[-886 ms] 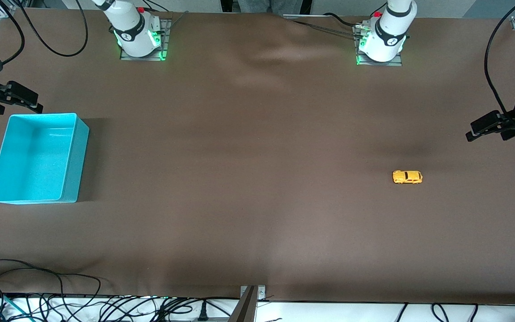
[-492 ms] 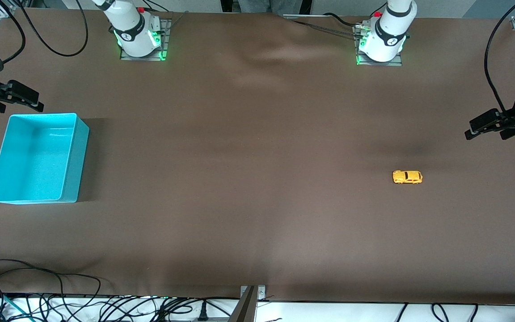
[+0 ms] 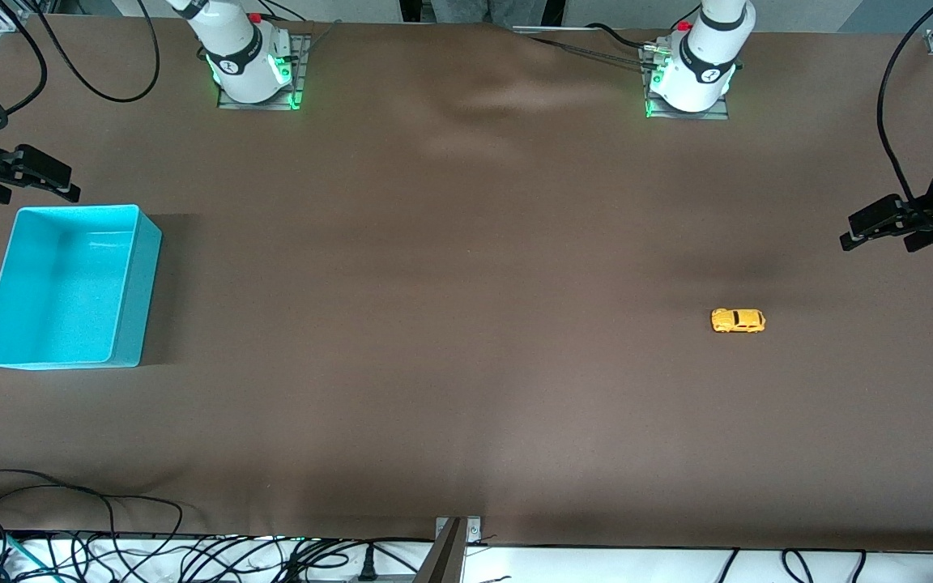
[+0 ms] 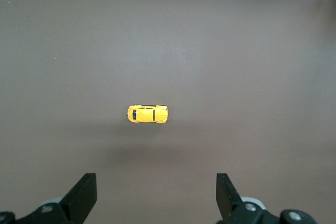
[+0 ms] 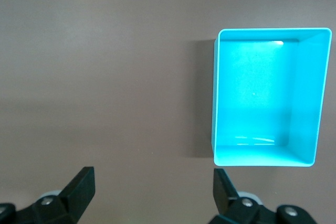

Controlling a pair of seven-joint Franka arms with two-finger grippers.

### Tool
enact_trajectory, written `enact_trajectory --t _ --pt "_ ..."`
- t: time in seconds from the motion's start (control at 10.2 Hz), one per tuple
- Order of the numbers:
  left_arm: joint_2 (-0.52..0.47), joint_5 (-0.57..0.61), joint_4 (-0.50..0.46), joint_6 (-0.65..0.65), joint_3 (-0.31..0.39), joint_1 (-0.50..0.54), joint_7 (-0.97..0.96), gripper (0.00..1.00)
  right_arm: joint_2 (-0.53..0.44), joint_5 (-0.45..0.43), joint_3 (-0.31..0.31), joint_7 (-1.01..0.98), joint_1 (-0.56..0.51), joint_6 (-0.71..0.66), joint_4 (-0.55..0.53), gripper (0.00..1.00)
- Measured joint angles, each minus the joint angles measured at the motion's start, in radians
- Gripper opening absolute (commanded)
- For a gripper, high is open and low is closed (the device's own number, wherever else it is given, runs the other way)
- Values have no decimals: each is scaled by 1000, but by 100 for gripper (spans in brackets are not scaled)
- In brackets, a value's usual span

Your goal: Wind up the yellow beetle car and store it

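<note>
The yellow beetle car (image 3: 738, 321) stands on its wheels on the brown table toward the left arm's end; the left wrist view shows the car (image 4: 147, 114) alone on the cloth. My left gripper (image 3: 859, 231) hangs open high over the table's edge at that end, well apart from the car, its fingers (image 4: 84, 195) wide with nothing between them. My right gripper (image 3: 61, 185) hangs open beside the turquoise bin (image 3: 134, 275) at the right arm's end, holding nothing. The bin (image 5: 315, 103) is empty.
Both arm bases (image 3: 249, 61) stand along the table's edge farthest from the camera. Loose black cables (image 3: 70, 534) lie along the near edge, with a metal bracket (image 3: 454, 542) at its middle. The cloth is smooth between the bases.
The left gripper has drifted slightly inward over the table. The right gripper shifted very little. The car and the bin have stayed put.
</note>
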Motion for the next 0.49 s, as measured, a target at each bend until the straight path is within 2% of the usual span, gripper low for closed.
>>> enact_trajectory --t 0.49 --pt "0 0 0 -1 0 -2 0 100 -7 0 6 0 4 -10 2 100"
